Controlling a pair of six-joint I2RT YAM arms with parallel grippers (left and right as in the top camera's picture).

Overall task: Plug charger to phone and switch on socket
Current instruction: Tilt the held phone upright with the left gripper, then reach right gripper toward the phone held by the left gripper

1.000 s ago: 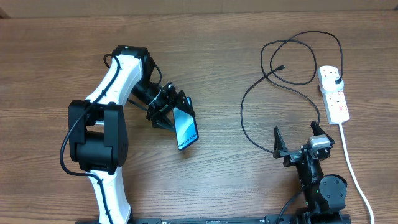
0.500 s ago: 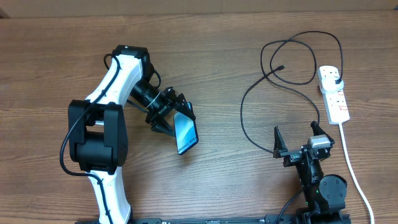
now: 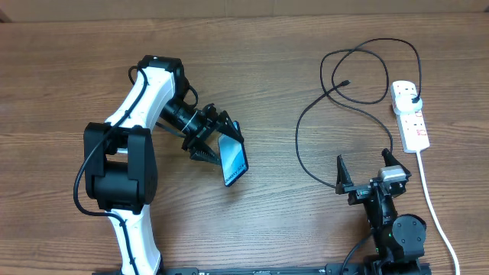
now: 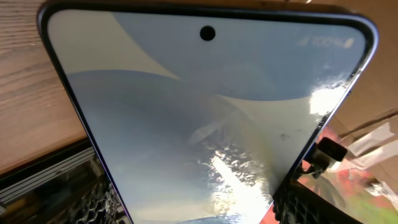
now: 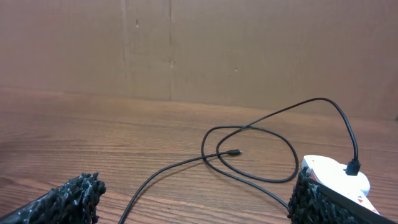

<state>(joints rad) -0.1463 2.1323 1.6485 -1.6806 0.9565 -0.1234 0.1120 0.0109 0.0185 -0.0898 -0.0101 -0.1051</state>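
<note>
My left gripper (image 3: 221,141) is shut on the phone (image 3: 234,159), holding it tilted above the table left of centre; its lit blue screen fills the left wrist view (image 4: 205,118). The black charger cable (image 3: 317,107) lies looped on the right, its small connector tip (image 3: 346,82) free on the wood and its plug head (image 3: 413,97) seated in the white socket strip (image 3: 409,114). My right gripper (image 3: 368,172) is open and empty, near the front edge, below the cable. The right wrist view shows the connector tip (image 5: 234,152), the cable and the socket (image 5: 336,177).
The socket's thick white cord (image 3: 432,202) runs down the right side to the front edge. A cardboard wall (image 5: 199,50) stands behind the table. The left arm's body (image 3: 122,164) stands at the front left.
My left gripper has moved the phone a little to the right and turned it slightly. The right arm, cable and socket have not moved.
</note>
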